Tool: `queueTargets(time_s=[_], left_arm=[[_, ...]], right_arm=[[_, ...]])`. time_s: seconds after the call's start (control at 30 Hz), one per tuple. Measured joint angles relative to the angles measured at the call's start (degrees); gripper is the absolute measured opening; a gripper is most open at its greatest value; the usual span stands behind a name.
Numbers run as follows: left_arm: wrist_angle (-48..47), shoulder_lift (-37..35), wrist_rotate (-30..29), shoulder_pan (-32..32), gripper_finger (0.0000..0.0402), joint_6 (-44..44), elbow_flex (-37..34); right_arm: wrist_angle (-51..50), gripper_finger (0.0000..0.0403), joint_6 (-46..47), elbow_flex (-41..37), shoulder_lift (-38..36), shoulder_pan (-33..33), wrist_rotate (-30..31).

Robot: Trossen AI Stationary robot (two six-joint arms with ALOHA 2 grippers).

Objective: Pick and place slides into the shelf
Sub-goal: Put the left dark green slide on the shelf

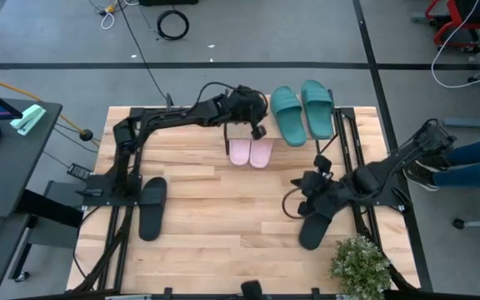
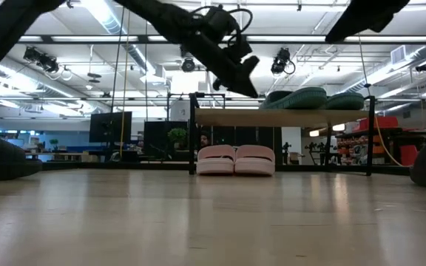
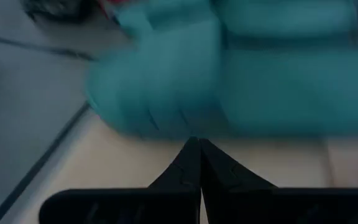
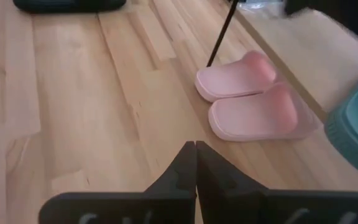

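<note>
Two teal slides (image 1: 302, 112) lie side by side on the shelf's plank top (image 1: 261, 102); they also show in the low view as teal slides (image 2: 305, 97) and, blurred, in the left wrist view (image 3: 229, 74). Two pink slides (image 1: 250, 152) (image 2: 235, 159) (image 4: 253, 99) stand on the table under the shelf, toes poking out. One black slide (image 1: 152, 207) lies at the table's left, the other black slide (image 1: 313, 229) at the right, partly under the right arm. My left gripper (image 1: 259, 125) (image 3: 199, 142) is shut, above the shelf top beside the teal slides. My right gripper (image 1: 301, 182) (image 4: 194, 144) is shut, over bare table, pointing toward the pink slides.
A potted plant (image 1: 359, 262) stands at the table's near right corner. A person's leg and shoe (image 1: 461, 158) show beyond the right edge. A side desk (image 1: 7, 142) stands left of the table. Bare tabletop (image 1: 223, 217) lies between the two black slides.
</note>
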Motion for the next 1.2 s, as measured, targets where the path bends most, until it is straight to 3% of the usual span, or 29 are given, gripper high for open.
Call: queueTargets(time_s=[0.1, 0.3, 0.73, 1.2], left_arm=[[7.61, 1.78, 0.09, 1.29, 0.0001, -4.51, 0.09], [8.48, 5.79, -0.96, 2.49, 0.0, -9.84, 0.06], [21.24, 10.17, -1.16, 2.33, 0.0, -11.93, 0.02], [16.12, 9.41, -1.38, 2.03, 0.0002, -12.69, 0.0]], right_arm=[[0.03, 0.0004, 1.74, -0.13, 0.35, 2.03, 1.07], [0.07, 0.0002, 2.39, -0.13, 0.35, 3.57, 1.27], [0.31, 0.0003, 1.93, -0.13, 0.35, 3.62, 1.24], [0.29, 0.0003, 4.94, -0.13, 0.35, 3.58, 3.05]])
